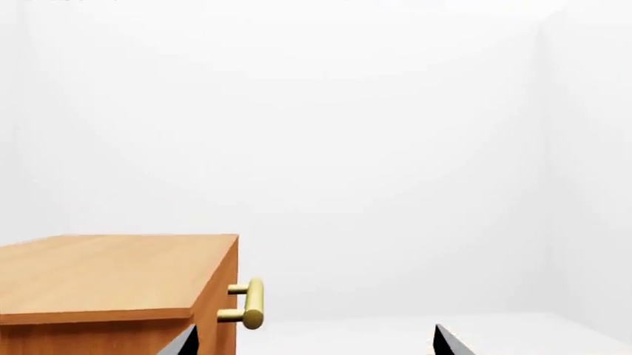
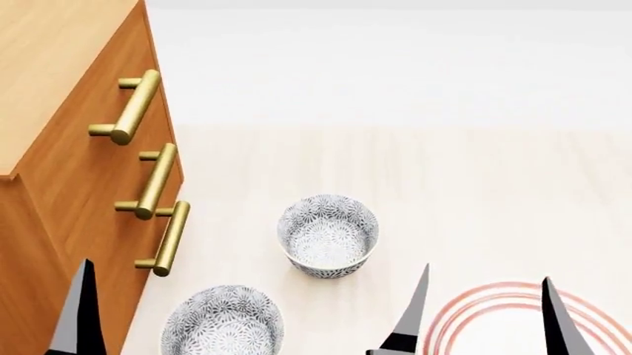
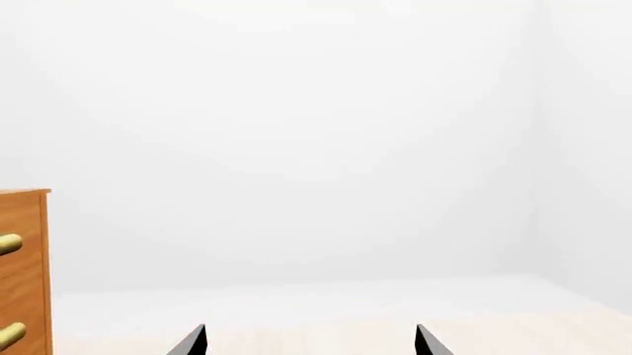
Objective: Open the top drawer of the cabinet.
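Standing at the left of the head view, the cabinet (image 2: pixel 69 148) shows three drawer fronts, all flush and closed. Uppermost is the top drawer (image 2: pixel 109 111), with its brass bar handle (image 2: pixel 133 107) standing proud of the front on two posts. That bar looks rigid and smooth, probably slick metal, so the sensible hold is around its middle, fingers either side; the wooden box should slide stiffly but not heavily. Beside the cabinet sit two patterned bowls (image 2: pixel 328 235) and a red-ringed plate (image 2: pixel 493 310). The left gripper (image 1: pixel 311 342) is spread wide and empty near the cabinet's corner; the right gripper (image 3: pixel 308 340) is likewise spread, holding nothing.
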Available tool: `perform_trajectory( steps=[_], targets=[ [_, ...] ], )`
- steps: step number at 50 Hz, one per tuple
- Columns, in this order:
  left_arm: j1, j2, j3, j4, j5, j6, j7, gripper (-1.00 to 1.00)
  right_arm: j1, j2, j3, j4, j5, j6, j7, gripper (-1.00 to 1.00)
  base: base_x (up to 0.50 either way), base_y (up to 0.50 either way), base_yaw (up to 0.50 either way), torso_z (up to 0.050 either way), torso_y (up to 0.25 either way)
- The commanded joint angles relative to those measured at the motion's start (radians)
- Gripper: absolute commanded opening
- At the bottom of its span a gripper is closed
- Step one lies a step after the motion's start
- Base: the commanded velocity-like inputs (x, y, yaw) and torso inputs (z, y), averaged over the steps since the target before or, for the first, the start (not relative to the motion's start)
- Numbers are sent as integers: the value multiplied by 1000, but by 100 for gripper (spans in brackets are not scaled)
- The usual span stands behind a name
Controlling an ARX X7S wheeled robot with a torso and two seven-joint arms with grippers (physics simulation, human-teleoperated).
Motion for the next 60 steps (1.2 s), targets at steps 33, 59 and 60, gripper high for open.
perform_trajectory(
  steps=[33, 59, 60],
  targets=[
    [-1382, -538, 1269, 96, -485, -169, -1026, 100, -1, 35, 7, -59, 38, 23, 36, 100, 0, 0, 0, 9, 0],
    [-1600, -410, 1416, -167, -410, -414, -715, 100, 3, 48, -1, -55, 50, 13, 47, 100, 0, 0, 0, 0, 0],
    [-1609, -406, 1418, -169, -410, -427, -712, 100, 3, 49, -1, -53, 50, 12, 47, 100, 0, 0, 0, 0, 0]
  ],
)
